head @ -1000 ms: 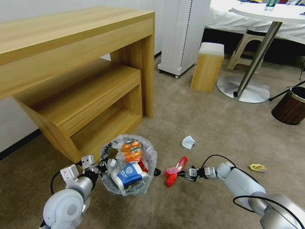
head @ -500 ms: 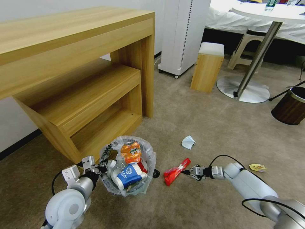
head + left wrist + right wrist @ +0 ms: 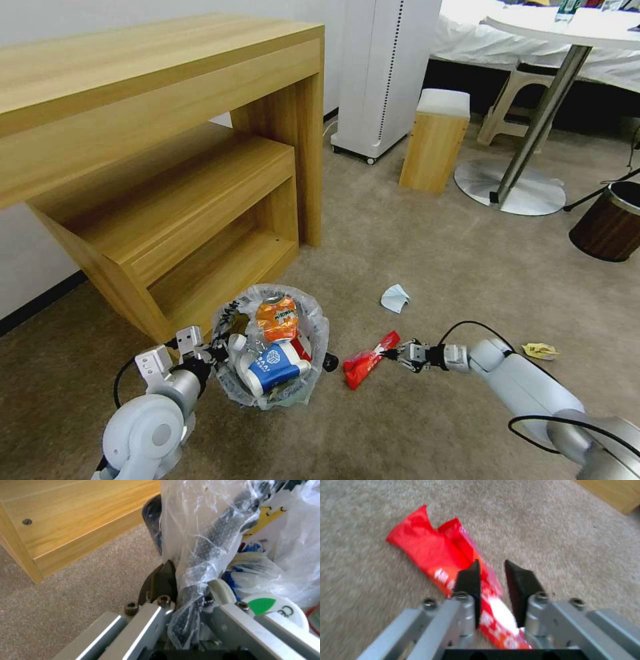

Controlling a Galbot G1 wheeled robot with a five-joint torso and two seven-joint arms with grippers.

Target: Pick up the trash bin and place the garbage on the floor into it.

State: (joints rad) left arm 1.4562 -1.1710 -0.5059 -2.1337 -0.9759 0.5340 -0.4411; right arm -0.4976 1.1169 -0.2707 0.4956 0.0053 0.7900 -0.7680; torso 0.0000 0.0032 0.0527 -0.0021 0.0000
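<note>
Beige carpet (image 3: 427,247) runs under a wooden desk (image 3: 153,100), a white round table (image 3: 573,27) and a wooden stool (image 3: 435,141).

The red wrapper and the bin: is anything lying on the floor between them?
In the head view, nothing lies between them, only bare carpet.

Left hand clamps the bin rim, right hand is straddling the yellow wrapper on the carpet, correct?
Not quite: the right hand straddles the red wrapper, as the right wrist view shows. The yellow wrapper lies farther off. The left hand does clamp the trash bin rim.
</note>
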